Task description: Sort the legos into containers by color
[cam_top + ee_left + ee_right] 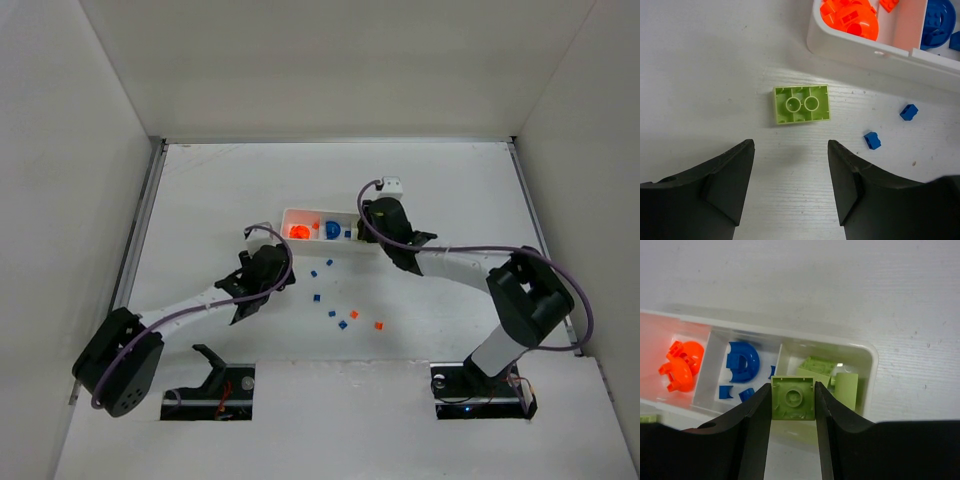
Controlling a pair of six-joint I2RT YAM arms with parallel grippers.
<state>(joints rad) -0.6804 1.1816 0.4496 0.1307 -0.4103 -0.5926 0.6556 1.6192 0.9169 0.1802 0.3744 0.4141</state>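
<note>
The white tray (290,215) lies mid-table with three compartments. The rounded orange piece (299,231) is in its left one and the rounded blue piece (331,230) in the middle one. My right gripper (793,390) is shut on a lime-green square plate (793,398) and holds it above the tray's right compartment (860,347), where two green bricks (815,367) lie. My left gripper (790,145) is open and empty above the table, just short of an upside-down lime-green brick (801,104) that lies beside the tray's left end (860,52).
Several small blue bricks (317,296) and two orange ones (354,314) lie loose on the table in front of the tray. Two of the blue ones (908,112) show to the right of my left gripper. White walls enclose the table.
</note>
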